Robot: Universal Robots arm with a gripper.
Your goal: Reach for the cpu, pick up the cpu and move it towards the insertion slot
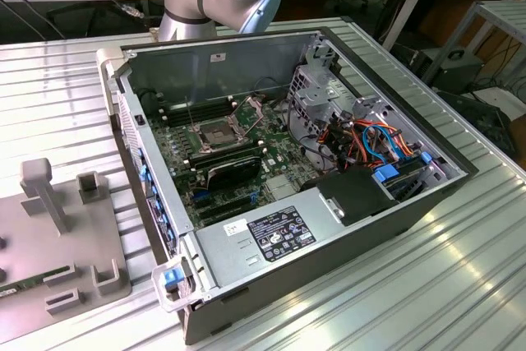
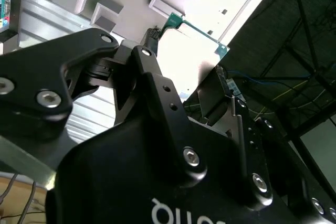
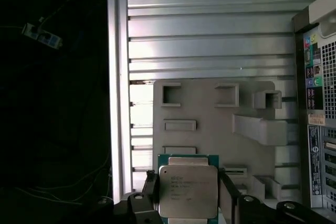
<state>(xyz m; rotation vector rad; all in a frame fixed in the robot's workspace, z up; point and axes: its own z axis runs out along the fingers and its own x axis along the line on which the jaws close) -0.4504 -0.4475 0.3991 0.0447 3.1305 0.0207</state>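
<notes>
While the gripper (image 3: 188,195) hangs above the grey holder tray (image 3: 210,124), its two black fingers (image 3: 149,195) stand clenched on opposite edges of the cpu (image 3: 188,190), as the first wrist view shows.

- Item: cpu, silver lid on a green board, held flat between the fingers; also seen in the second wrist view (image 2: 194,51), clear of the tray beneath.
- Destination: insertion slot (image 1: 212,135), silver-framed, bracket raised, on the motherboard (image 1: 246,162) inside the open computer case (image 1: 329,228); well apart from the tray (image 1: 49,244) in the exterior view.
- Step, as judged: pick-up done, carrying under way.
- Requirement for the move: a level carry over the case wall, grip undisturbed, chip squared to the socket.
</notes>
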